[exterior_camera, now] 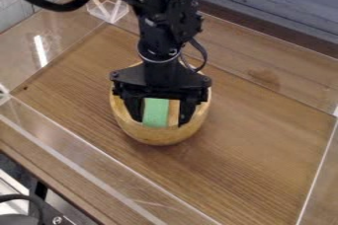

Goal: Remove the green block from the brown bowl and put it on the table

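The brown bowl [132,128] sits on the table [251,150] a little left of centre. Inside it lies the green block [157,112], a bright green bar showing between the gripper's two fingers. My gripper [158,110] points down into the bowl with its black fingers spread wide, one on each side of the block. The jaws stand open and I see no squeeze on the block. The lower end of the block and the bowl's floor are partly hidden by the fingers.
Clear acrylic walls [53,140] edge the tabletop on the left and front. A small clear bracket [109,10] stands at the back left. Bare wood lies to the right of the bowl and in front of it.
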Robot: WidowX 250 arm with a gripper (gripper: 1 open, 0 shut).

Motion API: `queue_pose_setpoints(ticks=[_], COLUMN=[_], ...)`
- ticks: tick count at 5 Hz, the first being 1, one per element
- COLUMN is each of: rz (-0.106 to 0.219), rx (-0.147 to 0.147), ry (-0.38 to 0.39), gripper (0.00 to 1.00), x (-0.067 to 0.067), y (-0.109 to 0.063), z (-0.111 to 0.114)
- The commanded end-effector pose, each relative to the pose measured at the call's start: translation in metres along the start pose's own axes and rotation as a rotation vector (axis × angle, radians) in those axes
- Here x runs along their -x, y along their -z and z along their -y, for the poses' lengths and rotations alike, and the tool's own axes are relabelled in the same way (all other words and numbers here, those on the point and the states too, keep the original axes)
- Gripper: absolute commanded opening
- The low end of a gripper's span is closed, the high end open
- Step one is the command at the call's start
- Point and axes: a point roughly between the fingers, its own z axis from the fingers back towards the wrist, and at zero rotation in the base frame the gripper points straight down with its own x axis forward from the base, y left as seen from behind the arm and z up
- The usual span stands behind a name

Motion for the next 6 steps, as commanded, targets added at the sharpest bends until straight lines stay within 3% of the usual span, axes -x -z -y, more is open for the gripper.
queue_pose_setpoints(ticks=[1, 3, 5, 6], rz=[0.014, 0.001, -0.011, -0.021], rx=[-0.011, -0.028, -0.054, -0.058], ry=[-0.026, -0.03, -0.104, -0.13], gripper=[1.0, 1.0, 1.0, 1.0], x=[-0.01, -0.02, -0.012, -0.013], y=[-0.003, 0.0, 0.023, 0.025], z=[-0.01, -0.021, -0.025, -0.019])
